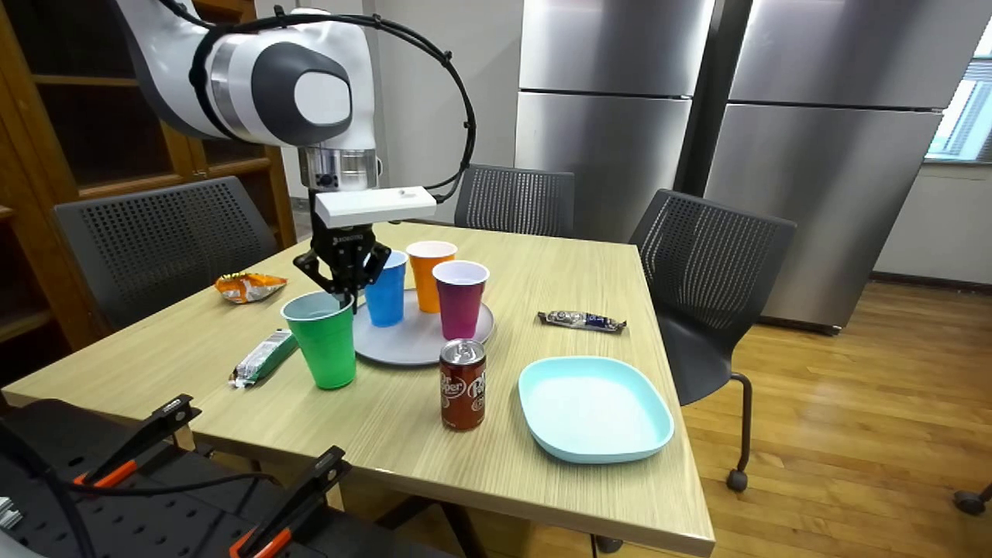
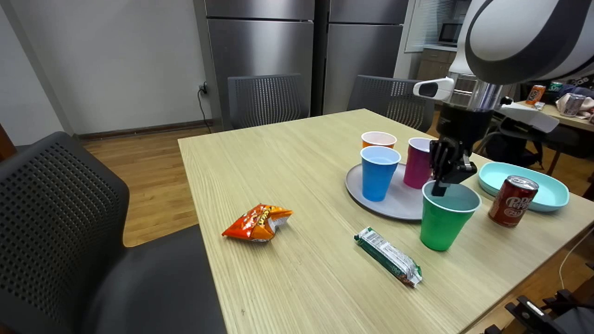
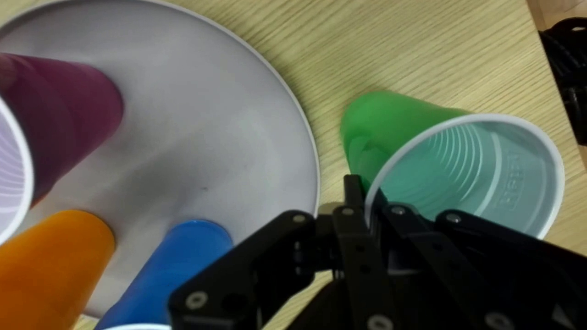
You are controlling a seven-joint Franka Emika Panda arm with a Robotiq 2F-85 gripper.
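Observation:
A green plastic cup (image 1: 329,349) is beside the grey plate, mouth upward. My gripper (image 3: 367,195) is shut on its wall at the pale rim, one finger inside the cup and one outside. In an exterior view the inner finger (image 2: 437,189) shows within the mouth of the green cup (image 2: 443,229). Close by, the round grey plate (image 3: 220,114) carries a blue cup (image 1: 385,298), an orange cup (image 1: 426,283) and a purple cup (image 1: 461,306). Whether the green cup's base touches the table is hard to tell.
A soda can (image 1: 463,387) stands near the green cup, with a teal tray (image 1: 597,411) past it. A green wrapped bar (image 2: 389,256), an orange snack bag (image 2: 257,222) and a silver-and-blue wrapped bar (image 1: 581,321) lie on the table. Chairs surround it.

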